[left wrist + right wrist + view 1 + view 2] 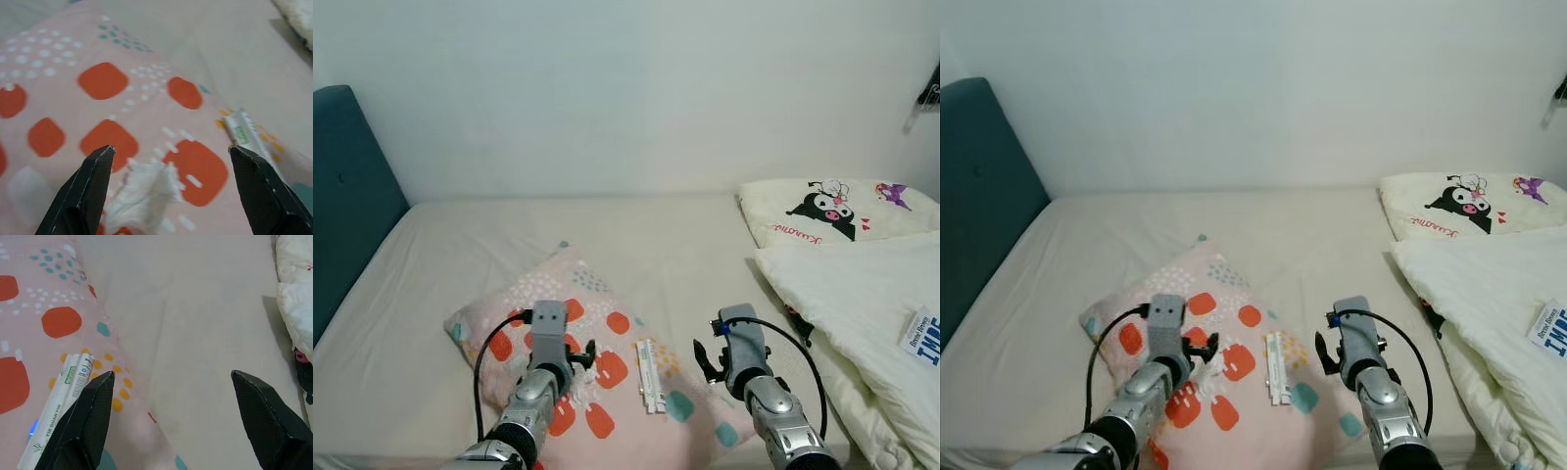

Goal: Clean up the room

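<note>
Best to start with the crumpled white tissue (146,193), lying on the pink spotted pillow (597,304) near its middle, left of the white paper packet (651,377). Left gripper (168,188) hovering just above that tissue, fingers spread wide, holding nothing. Better to lower straight down until both fingertips pass the tissue, then close gently, without pinching the pillow cover. Right gripper (173,423) wide open and empty too, above the pillow's right edge, beside the packet, over the bed sheet (489,235). Probably safer kept there, clear of the left.
</note>
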You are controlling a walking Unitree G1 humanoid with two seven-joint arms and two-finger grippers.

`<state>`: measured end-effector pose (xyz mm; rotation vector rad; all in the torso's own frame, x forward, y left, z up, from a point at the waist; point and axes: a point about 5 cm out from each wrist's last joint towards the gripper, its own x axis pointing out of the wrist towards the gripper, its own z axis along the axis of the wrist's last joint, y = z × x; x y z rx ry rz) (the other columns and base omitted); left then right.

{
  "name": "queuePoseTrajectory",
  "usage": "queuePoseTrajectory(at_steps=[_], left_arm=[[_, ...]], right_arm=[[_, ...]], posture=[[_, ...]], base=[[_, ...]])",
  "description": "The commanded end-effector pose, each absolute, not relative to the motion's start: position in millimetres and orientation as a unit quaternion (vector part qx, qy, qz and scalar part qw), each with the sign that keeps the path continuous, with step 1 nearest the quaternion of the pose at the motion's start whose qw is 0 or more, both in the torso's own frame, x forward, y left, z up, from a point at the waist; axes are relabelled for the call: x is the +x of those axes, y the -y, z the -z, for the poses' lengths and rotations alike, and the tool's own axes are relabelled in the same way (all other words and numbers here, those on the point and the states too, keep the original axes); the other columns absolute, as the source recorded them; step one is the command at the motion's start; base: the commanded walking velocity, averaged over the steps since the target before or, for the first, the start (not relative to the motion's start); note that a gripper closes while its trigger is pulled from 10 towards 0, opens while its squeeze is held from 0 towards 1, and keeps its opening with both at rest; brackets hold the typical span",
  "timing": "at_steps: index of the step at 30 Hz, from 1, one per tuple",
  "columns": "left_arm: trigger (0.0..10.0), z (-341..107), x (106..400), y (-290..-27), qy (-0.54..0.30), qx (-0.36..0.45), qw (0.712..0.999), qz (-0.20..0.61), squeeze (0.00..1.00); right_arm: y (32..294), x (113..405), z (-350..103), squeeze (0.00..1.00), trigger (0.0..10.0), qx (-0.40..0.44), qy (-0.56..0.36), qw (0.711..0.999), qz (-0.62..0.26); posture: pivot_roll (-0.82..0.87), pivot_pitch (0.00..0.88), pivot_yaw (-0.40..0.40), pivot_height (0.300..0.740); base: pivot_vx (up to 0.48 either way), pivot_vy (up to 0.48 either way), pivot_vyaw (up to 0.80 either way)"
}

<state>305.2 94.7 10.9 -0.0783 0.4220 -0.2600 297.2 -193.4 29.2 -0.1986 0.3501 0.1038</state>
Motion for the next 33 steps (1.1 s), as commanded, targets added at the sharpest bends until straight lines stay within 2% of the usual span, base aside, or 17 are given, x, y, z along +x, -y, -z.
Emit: queuePoseTrajectory(at_steps=[1, 7, 13, 20, 26, 33], left_arm=[[10.0, -6.3, 300.9, -94.3, -0.216, -0.031, 0.967, 0.133, 0.00], [10.0, -7.6, 302.4, -92.6, -0.215, -0.010, 0.968, 0.131, 0.00], [10.0, -7.7, 303.0, -93.1, -0.218, -0.034, 0.968, 0.115, 0.00], [10.0, -10.0, 304.9, -91.1, -0.215, -0.054, 0.969, 0.112, 0.00], [10.0, -30.0, 315.7, -66.3, -0.172, -0.090, 0.969, 0.154, 0.00], [10.0, -42.1, 321.4, -55.4, -0.145, -0.099, 0.968, 0.179, 0.00]], right_arm=[[194.6, 295.8, -29.4, 0.00, 10.0, -0.089, -0.177, 0.979, -0.048], [194.8, 294.7, -31.3, 0.00, 10.0, -0.093, -0.176, 0.979, -0.051], [194.3, 291.4, -32.7, 0.00, 10.0, -0.085, -0.168, 0.981, -0.052], [193.3, 289.3, -34.1, 0.00, 10.0, -0.088, -0.161, 0.981, -0.056], [187.3, 284.6, -33.5, 0.00, 10.0, -0.091, -0.161, 0.980, -0.070], [181.5, 280.3, -32.6, 0.00, 10.0, -0.089, -0.161, 0.980, -0.077]], posture=[[-0.28, 0.000, 0.003, 0.670], [-0.29, 0.004, 0.003, 0.650], [-0.30, 0.010, 0.010, 0.625], [-0.31, 0.013, 0.011, 0.625], [-0.32, 0.028, 0.017, 0.625], [-0.34, 0.056, 0.019, 0.625]], base=[[0.000, 0.000, 0.00], [0.000, 0.000, 0.00], [0.000, 0.000, 0.00], [0.000, 0.000, 0.00], [0.000, 0.000, 0.00], [0.000, 0.000, 0.00]])
